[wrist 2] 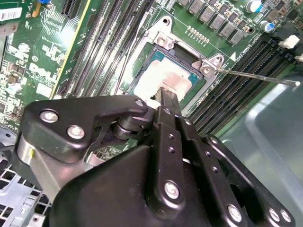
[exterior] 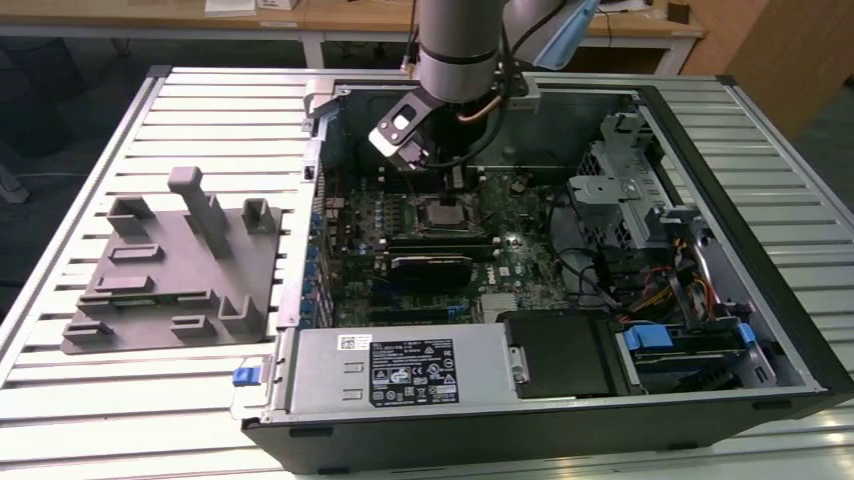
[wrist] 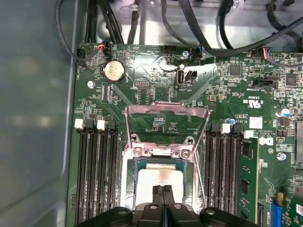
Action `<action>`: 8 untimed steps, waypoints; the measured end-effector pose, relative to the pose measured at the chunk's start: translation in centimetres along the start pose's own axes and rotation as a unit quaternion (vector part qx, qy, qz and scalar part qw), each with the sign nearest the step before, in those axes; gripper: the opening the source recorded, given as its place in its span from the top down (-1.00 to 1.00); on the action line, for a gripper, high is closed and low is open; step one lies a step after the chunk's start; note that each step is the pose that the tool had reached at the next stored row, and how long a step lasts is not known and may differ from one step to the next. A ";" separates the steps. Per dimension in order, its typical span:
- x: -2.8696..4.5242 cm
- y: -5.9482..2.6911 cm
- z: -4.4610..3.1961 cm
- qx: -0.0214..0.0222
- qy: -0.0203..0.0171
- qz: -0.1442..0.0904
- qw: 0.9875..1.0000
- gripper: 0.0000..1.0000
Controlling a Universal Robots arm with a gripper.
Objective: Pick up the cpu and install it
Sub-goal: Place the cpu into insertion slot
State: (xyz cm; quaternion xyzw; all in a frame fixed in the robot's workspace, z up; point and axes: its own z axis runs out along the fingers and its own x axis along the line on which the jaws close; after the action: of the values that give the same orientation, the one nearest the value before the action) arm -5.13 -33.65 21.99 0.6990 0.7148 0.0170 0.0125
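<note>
The cpu (wrist: pixel 158 177), a pale silvery square, lies flat inside the motherboard socket (wrist: pixel 127 163), and it appears again in the second wrist view (wrist 2: pixel 154 78). My gripper (wrist: pixel 162 190) is directly over it, its two thin black fingers nearly closed with nothing between them. Their tips (wrist 2: pixel 166 92) sit at or just above the chip's metal top; I cannot tell whether they touch. The socket's metal load plate (wrist: pixel 165 112) is flipped open, away from the chip. In the exterior view my gripper (exterior: pixel 449 185) hangs inside the open computer case above the socket (exterior: pixel 445 213).
Memory slots (wrist: pixel 92 170) flank the socket on both sides. A thin lever rod (wrist 2: pixel 255 75) sticks out beside it. A grey plastic fixture block (exterior: pixel 174 270) stands on the slatted table at the exterior view's left. The power supply (exterior: pixel 400 370), drive bays (exterior: pixel 641 215) and cables crowd the case.
</note>
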 end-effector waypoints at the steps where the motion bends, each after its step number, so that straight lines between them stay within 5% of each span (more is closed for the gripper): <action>1: 0.00 0.01 -0.11 0.000 0.000 0.000 1.000 0.75; 8: 0.00 0.03 -0.71 0.000 0.000 0.000 1.000 0.79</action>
State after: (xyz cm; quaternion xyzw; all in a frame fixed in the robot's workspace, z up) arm -5.13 -33.65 22.70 0.6990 0.7148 0.0169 0.0125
